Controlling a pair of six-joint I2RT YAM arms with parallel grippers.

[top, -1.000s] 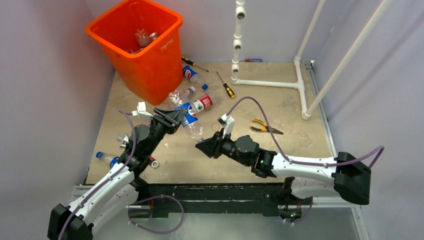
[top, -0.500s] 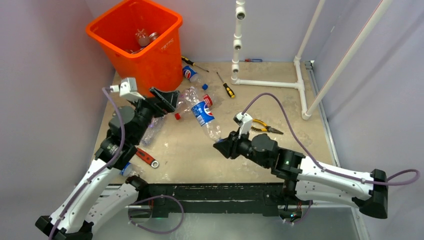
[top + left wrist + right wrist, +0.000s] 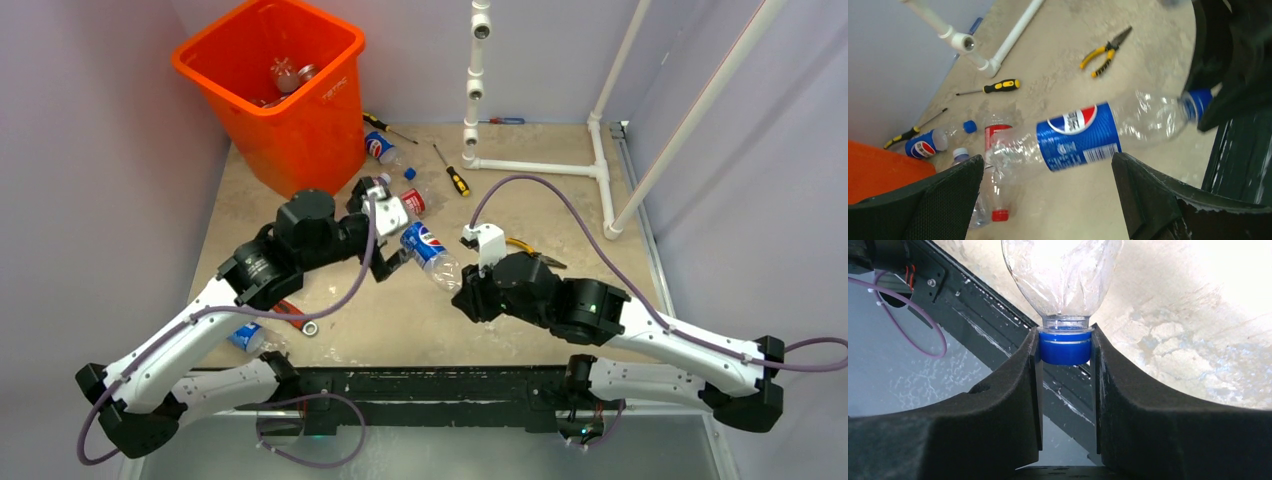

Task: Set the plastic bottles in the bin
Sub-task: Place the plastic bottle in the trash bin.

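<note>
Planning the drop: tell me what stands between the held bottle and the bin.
The open left gripper sits at the bottle's base, and its arm lies on the line to the bin. The right gripper holds the cap.

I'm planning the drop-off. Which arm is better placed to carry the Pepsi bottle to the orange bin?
Left, probably. The left gripper is open right beside the bottle, and the bin stands on that side. The right gripper only pinches the blue cap, farther from the bin.

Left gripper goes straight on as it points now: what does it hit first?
Likely the Pepsi bottle, crosswise just ahead of the left gripper, cap pinched by the right gripper; depth unclear.
</note>
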